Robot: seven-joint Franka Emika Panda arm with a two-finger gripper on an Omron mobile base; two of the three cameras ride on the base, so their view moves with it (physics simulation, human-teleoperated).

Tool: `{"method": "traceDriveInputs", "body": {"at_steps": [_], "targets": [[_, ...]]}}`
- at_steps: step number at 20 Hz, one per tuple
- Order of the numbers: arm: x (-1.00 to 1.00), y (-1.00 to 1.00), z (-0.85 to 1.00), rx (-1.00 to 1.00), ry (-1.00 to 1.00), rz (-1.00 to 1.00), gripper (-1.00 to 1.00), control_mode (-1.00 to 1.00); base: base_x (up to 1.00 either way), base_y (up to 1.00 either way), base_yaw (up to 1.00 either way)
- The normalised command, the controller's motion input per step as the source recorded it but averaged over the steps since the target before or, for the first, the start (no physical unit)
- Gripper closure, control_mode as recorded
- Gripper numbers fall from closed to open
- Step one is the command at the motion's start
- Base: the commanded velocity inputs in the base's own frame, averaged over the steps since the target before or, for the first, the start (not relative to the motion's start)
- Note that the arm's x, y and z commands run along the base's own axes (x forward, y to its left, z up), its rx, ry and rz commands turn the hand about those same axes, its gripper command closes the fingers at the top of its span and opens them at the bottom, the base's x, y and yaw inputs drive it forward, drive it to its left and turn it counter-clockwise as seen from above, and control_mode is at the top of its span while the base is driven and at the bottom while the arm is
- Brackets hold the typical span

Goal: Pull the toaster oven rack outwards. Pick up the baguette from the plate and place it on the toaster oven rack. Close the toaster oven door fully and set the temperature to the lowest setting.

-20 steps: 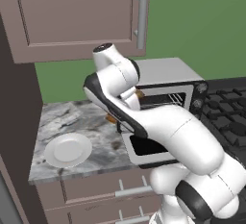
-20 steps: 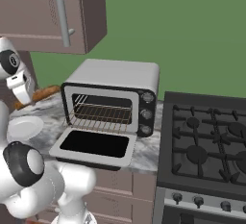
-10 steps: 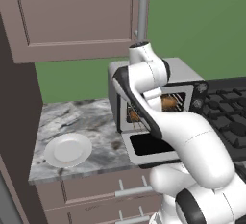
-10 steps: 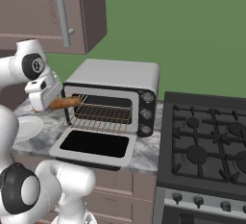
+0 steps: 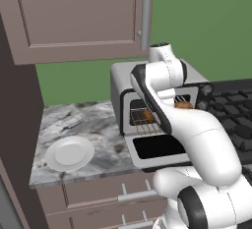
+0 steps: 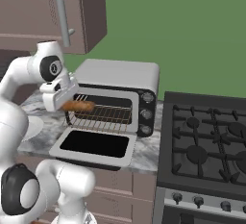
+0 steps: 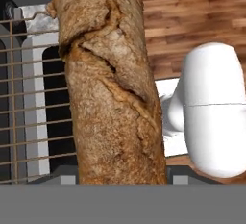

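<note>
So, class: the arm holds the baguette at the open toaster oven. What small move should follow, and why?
Probably lower the baguette onto the toaster oven rack and open the gripper. The bread hangs just above the pulled-out bars, the toaster oven door lies open, and the plate is bare.

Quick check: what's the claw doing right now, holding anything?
Claw: closed on the baguette, carrying it just above the left end of the pulled-out toaster oven rack.
</note>
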Motion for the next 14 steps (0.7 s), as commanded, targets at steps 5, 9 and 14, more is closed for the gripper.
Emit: {"method": "traceDriveInputs", "body": {"at_steps": [5,9,14], "targets": [[0.20,-0.08,-0.34,0.00,-0.01,0.00,1.00,-1.00,0.00,0.00,0.00],[0.10,-0.08,-0.36,0.00,-0.06,0.00,1.00,-1.00,0.00,0.00,0.00],[0.14,-0.20,-0.22,0.00,-0.03,0.03,1.00,-1.00,0.00,0.00,0.00]]}}
